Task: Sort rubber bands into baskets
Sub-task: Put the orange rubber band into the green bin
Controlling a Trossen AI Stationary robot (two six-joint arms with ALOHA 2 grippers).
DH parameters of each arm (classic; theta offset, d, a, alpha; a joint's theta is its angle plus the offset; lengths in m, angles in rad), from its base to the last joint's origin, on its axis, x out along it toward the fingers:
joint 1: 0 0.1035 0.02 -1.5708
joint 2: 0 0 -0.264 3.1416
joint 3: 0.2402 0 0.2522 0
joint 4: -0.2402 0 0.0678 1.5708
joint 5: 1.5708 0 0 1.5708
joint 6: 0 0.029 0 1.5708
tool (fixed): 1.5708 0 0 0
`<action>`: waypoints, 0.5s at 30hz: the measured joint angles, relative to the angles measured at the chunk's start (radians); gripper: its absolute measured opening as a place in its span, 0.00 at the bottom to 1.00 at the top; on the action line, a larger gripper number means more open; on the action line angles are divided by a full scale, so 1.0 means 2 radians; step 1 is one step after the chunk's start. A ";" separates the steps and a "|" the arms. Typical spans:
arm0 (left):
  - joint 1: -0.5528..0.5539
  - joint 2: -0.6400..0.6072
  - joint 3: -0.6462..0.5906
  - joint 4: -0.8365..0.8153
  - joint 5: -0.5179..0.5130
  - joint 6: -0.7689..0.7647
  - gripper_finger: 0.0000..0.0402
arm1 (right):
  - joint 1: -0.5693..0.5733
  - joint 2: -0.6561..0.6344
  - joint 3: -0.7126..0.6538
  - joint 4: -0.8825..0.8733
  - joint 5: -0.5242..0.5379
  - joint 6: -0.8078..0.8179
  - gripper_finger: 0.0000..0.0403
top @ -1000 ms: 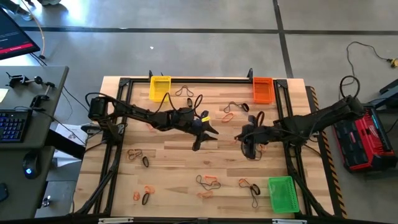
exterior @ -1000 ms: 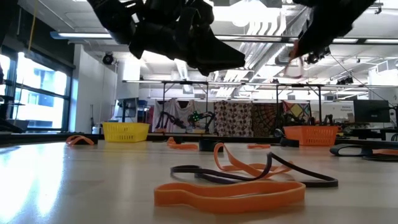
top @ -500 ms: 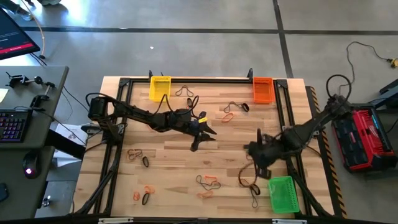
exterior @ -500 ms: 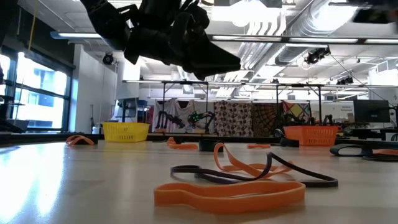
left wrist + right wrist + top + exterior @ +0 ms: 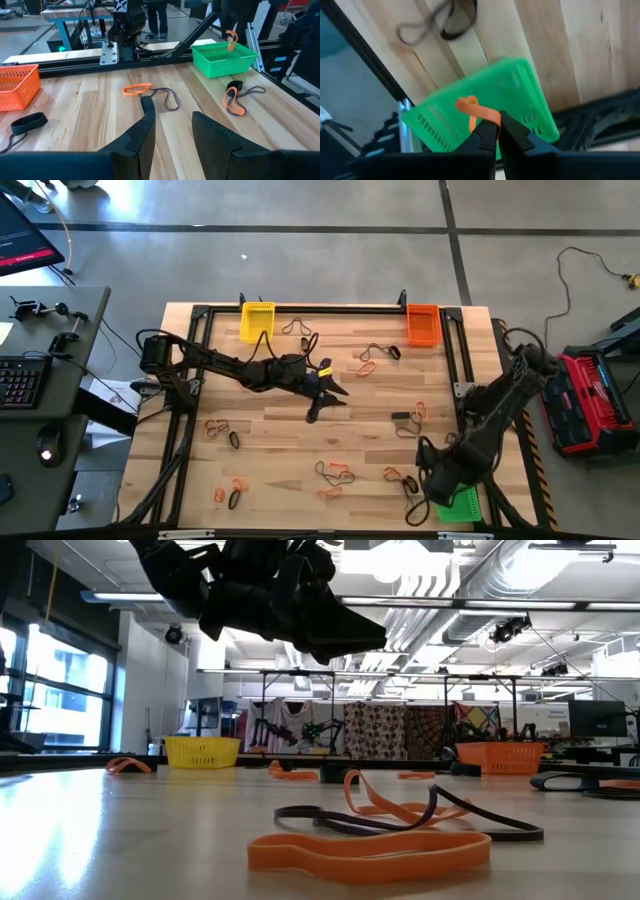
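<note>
Pinching an orange rubber band (image 5: 470, 107), right gripper (image 5: 495, 131) half hiding green basket (image 5: 462, 502); left gripper (image 5: 172, 117) parted, empty.

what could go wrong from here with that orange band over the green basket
1. The right gripper pinches an orange rubber band by one end above the green basket; released off-centre, it may catch the rim or fall on the table.
2. An orange band dropped in the green basket, while the orange basket sits at the far edge, may be a sorting mistake.
3. The left gripper waits open mid-table, no conflict likely.
</note>
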 joint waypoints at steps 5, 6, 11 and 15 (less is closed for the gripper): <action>0.000 0.000 0.000 0.000 0.000 0.000 0.30 | 0.013 0.031 0.000 -0.021 -0.038 0.004 0.00; 0.000 0.000 0.000 0.000 0.000 0.000 0.30 | 0.015 0.037 0.000 -0.022 -0.042 -0.002 0.00; -0.002 0.000 0.000 0.000 -0.001 -0.003 0.30 | 0.019 0.062 0.000 -0.020 -0.051 -0.021 0.00; -0.002 0.000 0.000 -0.004 0.000 -0.008 0.30 | 0.019 0.077 -0.011 -0.004 -0.061 -0.031 0.00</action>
